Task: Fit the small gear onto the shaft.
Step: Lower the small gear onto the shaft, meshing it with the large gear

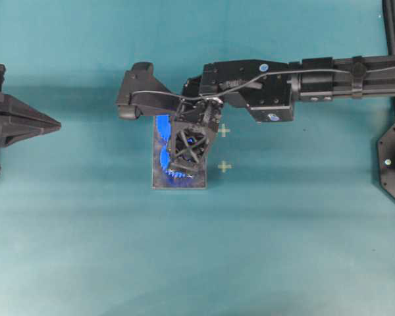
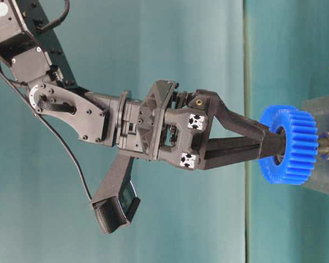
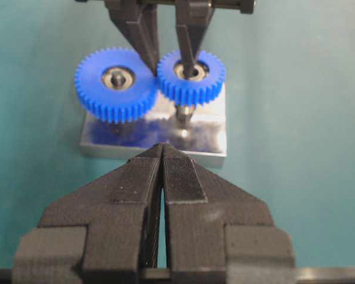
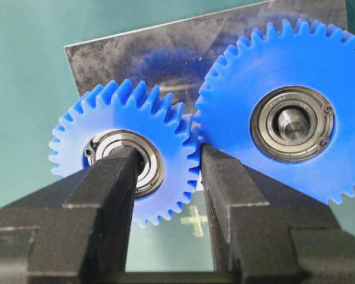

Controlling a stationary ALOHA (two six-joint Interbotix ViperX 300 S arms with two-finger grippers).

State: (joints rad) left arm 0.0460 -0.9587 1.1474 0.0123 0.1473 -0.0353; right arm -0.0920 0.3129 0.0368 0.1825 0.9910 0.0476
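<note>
The small gear (image 4: 121, 163) is pinched in the right gripper (image 4: 165, 177): one finger pokes into its bearing bore and the other presses on the toothed rim, next to the larger blue gear (image 4: 290, 121). It hangs just above the grey plate (image 3: 160, 127), near the plate's right end in the left wrist view, over the shaft (image 3: 183, 112), whose pin shows below it. The gear is not yet seated.

Judging by its look, the gear is rigid, light moulded plastic with a smooth metal bearing. It should not deform, but a bore-and-rim pinch could let it tilt or slip. Holding it across the rim would leave the bore free.

Its flat faces lie level, and its axis runs vertically, as does the shaft. Its teeth sit right beside those of the larger gear and will probably need to mesh on the way down.

The left gripper (image 3: 161, 177) rests well back, fingers together, holding nothing.
</note>
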